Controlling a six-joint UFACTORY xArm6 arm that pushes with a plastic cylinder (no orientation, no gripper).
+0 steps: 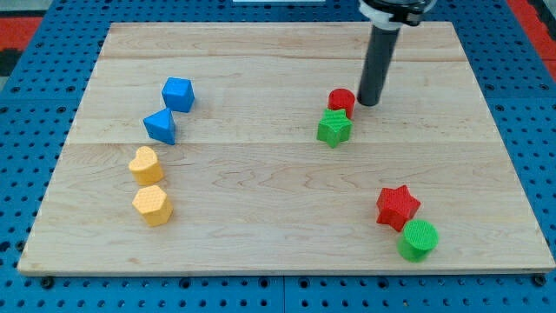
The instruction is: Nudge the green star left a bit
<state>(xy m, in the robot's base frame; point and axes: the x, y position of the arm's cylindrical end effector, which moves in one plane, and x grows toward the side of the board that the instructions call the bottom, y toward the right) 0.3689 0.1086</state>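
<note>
The green star (334,128) lies right of the board's middle, touching a red cylinder (341,100) just above it. My tip (368,103) rests on the board just right of the red cylinder and up-right of the green star, a short gap from the star. The dark rod rises from the tip toward the view's top.
A red star (397,206) and a green cylinder (418,239) sit at lower right. A blue cube (177,93) and a blue triangular block (160,126) sit at upper left. A yellow heart-like block (145,163) and a yellow hexagon (152,204) lie below them. The wooden board (261,69) lies on a blue pegboard.
</note>
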